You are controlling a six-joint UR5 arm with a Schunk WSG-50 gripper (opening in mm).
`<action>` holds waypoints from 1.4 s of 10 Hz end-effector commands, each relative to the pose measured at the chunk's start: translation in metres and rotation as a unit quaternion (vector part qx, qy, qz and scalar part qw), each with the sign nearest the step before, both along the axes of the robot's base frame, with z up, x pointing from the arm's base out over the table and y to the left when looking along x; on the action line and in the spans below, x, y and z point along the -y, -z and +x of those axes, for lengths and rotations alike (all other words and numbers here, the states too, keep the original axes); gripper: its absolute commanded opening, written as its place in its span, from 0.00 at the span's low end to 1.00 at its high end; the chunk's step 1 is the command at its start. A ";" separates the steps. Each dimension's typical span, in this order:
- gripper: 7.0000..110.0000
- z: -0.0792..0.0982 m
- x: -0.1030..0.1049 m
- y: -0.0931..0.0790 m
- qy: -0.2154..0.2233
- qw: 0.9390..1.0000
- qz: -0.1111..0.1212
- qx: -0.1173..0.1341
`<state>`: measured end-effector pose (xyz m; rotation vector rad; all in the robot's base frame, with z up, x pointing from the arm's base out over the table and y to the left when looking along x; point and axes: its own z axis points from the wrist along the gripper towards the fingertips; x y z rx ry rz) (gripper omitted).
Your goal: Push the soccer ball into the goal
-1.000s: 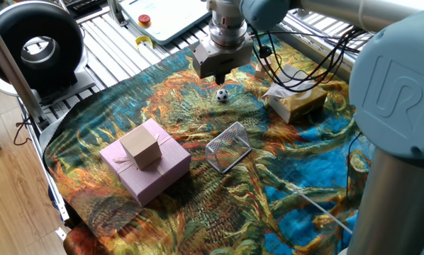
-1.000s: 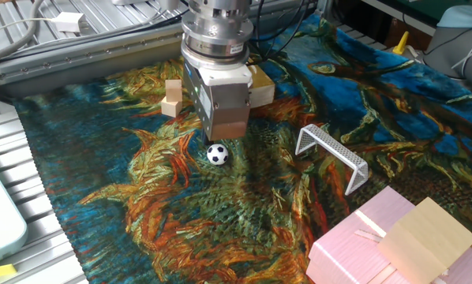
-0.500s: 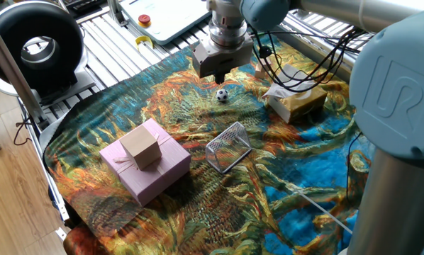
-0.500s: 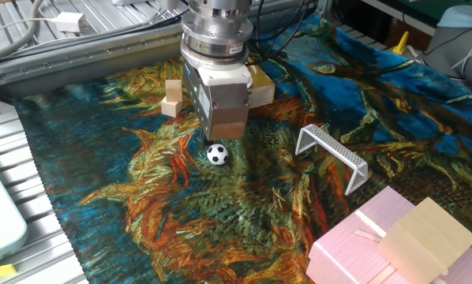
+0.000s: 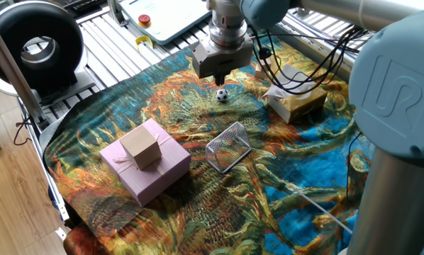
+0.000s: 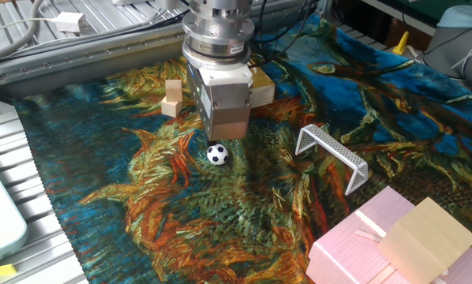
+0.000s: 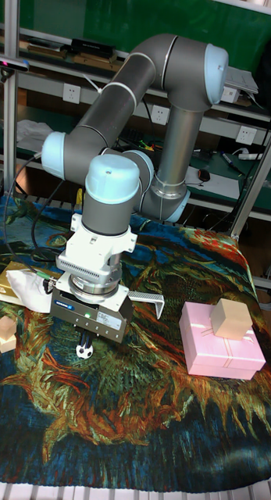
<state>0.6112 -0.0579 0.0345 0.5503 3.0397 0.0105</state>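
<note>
In the one fixed view, nearest the lower left of the frame, a pink gift box rests on the patterned cloth covering the table, with a small cardboard box on top of it. Just right of it, at frame centre, the goal stands on the cloth, apart from the pink gift box. Farther back, the soccer ball lies on the cloth above centre, well apart from the goal. The end effector hangs directly behind and above the soccer ball, close to it; in the tall fixed view its fingers appear drawn together, with nothing between them. At right, a tan box sits under cables. In the other fixed view, wooden blocks lie at upper left.
</note>
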 end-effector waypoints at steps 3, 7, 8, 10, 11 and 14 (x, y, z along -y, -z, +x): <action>0.00 -0.001 0.001 -0.001 0.050 0.999 0.003 -0.002; 0.00 -0.007 0.023 0.002 0.019 1.000 -0.004 0.003; 0.00 -0.011 0.032 0.003 0.007 1.000 -0.010 0.003; 0.00 -0.017 0.044 0.009 -0.012 1.000 -0.026 0.004; 0.00 -0.019 0.050 0.010 -0.017 0.999 -0.032 0.006; 0.00 -0.025 0.061 0.015 -0.026 0.999 -0.031 0.009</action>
